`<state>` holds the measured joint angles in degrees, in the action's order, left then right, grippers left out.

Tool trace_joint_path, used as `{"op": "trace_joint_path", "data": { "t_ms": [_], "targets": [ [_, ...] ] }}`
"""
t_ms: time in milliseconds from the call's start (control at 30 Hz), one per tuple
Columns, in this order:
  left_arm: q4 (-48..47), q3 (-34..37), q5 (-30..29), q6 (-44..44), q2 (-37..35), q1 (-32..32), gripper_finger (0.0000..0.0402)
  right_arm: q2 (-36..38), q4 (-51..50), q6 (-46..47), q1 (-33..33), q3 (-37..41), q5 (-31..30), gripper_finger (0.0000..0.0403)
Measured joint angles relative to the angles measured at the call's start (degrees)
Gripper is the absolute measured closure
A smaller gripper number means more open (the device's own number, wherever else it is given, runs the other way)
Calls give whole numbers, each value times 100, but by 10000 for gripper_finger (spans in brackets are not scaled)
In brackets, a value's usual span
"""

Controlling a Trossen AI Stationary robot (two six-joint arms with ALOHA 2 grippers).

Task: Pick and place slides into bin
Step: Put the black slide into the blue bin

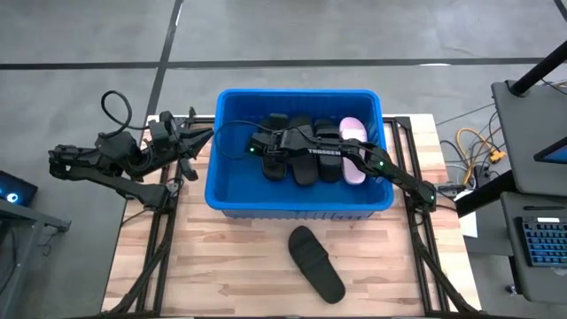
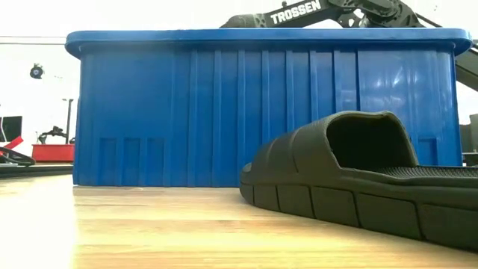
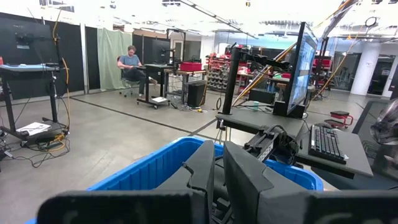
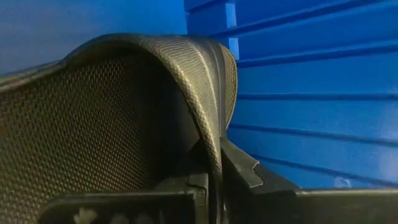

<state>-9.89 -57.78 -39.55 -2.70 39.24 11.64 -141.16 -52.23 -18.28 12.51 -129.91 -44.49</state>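
Note:
The blue bin [image 1: 230,190] stands mid-table and holds several black slides [image 1: 306,168] and a pink slide [image 1: 354,133]. My right gripper [image 1: 264,149] reaches into the bin from the table's right side. It is shut on a black slide [image 4: 112,112] at the left of the row, close to the ribbed bin wall [image 4: 311,74]. Another black slide [image 1: 316,263] lies sole-down on the table in front of the bin. My left gripper [image 1: 202,136] waits outside the bin's left wall, shut and empty. My right gripper holds the black slide by its strap [image 4: 214,143]. The strap's edge runs down between the two fingers, one finger [image 4: 186,186] under the arch and the other [image 4: 249,174] outside it. Whether the slide rests on the bin floor or is lifted, I cannot tell.
The bin's rim [image 2: 261,36] stands well above the slide on the table [image 2: 358,179]. Bare wood lies in front of the bin, left of that slide. A desk with a keyboard [image 1: 540,244] is off the table's right edge. A person sits far off in the room [image 3: 132,62].

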Motion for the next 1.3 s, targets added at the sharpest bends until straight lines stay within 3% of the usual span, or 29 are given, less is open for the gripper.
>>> {"op": "trace_joint_path", "data": {
  "t_ms": [167, 1000, 1300],
  "targets": [
    [0, 0, 0, -7, 0, 2, 381, 0, 37, -348, 0, -2, 90, 368],
    [48, 0, 0, -9, 0, 1, 381, 30, 15, -363, -15, 0, 244, 119],
    [62, 0, 0, -9, 52, 1, 381, 202, -5, -424, -55, -2, 291, 63]
  ]
}}
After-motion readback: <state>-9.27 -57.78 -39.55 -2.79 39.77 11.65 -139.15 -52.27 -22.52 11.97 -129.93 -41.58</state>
